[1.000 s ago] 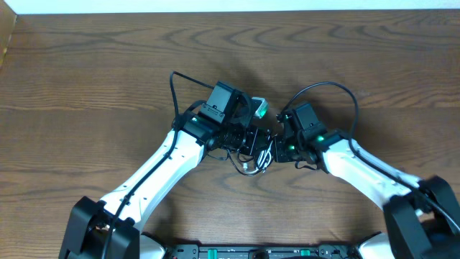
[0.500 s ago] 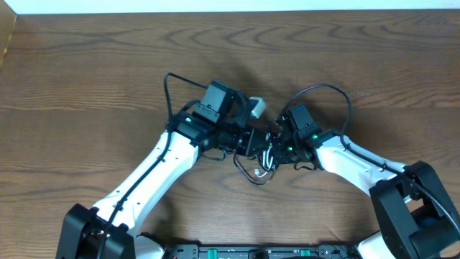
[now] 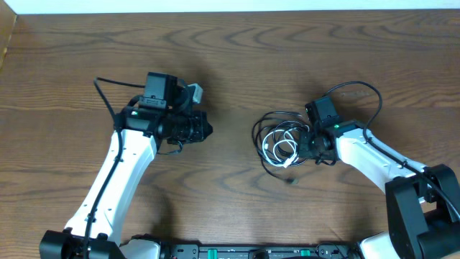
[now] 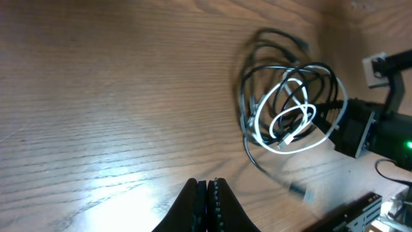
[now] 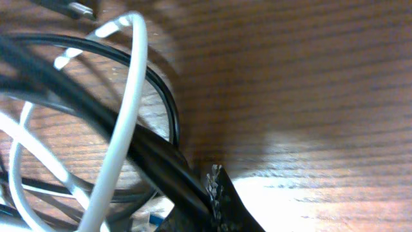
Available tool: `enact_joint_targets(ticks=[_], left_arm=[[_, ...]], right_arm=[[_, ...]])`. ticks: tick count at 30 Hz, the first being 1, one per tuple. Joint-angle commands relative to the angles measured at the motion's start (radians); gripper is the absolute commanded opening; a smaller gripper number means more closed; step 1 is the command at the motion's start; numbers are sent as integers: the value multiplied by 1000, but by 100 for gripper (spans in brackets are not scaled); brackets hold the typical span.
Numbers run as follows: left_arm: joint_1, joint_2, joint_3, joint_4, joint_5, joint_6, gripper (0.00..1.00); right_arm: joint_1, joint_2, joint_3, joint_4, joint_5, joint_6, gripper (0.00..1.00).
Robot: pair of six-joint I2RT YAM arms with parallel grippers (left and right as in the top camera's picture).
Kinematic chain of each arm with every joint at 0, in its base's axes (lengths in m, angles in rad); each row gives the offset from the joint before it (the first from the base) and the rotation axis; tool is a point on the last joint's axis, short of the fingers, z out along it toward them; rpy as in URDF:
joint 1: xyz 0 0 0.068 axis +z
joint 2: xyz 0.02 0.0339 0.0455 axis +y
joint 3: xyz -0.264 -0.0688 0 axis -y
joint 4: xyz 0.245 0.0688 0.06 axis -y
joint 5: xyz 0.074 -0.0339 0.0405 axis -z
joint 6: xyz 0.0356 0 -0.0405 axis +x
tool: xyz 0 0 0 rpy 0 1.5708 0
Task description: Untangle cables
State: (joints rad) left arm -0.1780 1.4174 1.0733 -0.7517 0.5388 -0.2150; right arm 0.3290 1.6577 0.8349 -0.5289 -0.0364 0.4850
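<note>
The black cable and the white cable lie tangled in loose loops on the wooden table, right of centre. A small plug end trails below them. My right gripper is at the right side of the tangle; in the right wrist view its jaws are shut on a strand of the black cable, with the white cable looping beside it. My left gripper is shut and empty, well left of the tangle. The left wrist view shows its closed fingers and the tangle far off.
Thick black arm cables arch off the left arm and the right arm. The robot base runs along the near edge. A pale strip borders the table's far edge.
My left arm has let go and swung away to the left with its jaws shut. My right arm has moved right with the tangle, which now lies spread in wider loops.
</note>
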Motion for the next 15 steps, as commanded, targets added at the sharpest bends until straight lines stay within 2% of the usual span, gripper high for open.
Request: enact_joint_targets(ticks=[1, 3, 9, 12, 15], left_arm=[[6, -3, 11, -8, -23, -23, 8], [-4, -3, 11, -11, -23, -23, 9], [-61, 3, 11, -1, 3, -14, 25], [-105, 3, 9, 7, 2, 5, 27], [-148, 7, 2, 26, 3, 5, 28]], right_arm=[[-6, -55, -18, 5, -59, -25, 1], [-6, -92, -18, 30, -167, -65, 1], [-6, -193, -18, 79, -431, -103, 1], [-6, -222, -18, 104, -583, -143, 1], [-6, -236, -18, 117, -644, -143, 1]])
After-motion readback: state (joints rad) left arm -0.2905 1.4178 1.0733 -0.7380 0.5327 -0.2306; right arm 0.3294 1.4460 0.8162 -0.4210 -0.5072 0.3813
